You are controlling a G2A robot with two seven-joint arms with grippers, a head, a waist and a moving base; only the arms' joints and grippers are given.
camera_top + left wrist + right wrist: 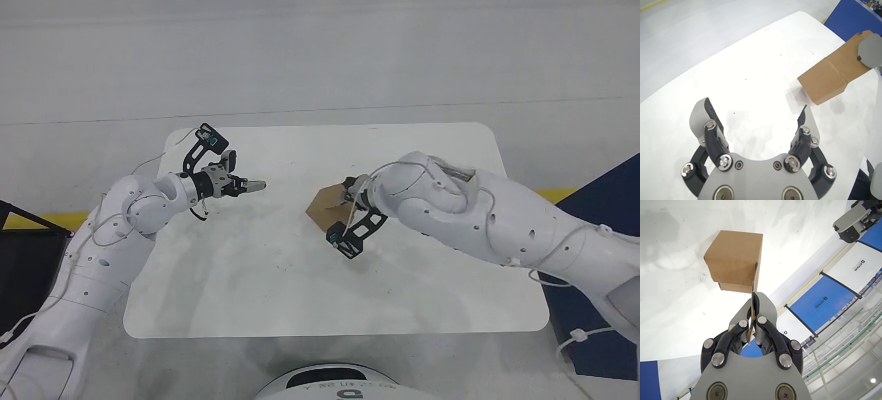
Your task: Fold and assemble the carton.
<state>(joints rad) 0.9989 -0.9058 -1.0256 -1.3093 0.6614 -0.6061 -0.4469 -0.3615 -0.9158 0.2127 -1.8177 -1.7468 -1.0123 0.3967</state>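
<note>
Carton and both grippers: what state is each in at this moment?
carton: folded into a box shape, tilted, held by one flap; cannot tell whether its low corner touches the table.
right gripper: shut on the carton's flap.
left gripper: open, empty, above the table, apart from the carton.

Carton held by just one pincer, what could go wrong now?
The right pincer pinches the carton only by a thin cardboard edge, so that edge might bend or slip out. The open left pincer is apart from it, so nothing steadies the other side; it could swing.
</note>
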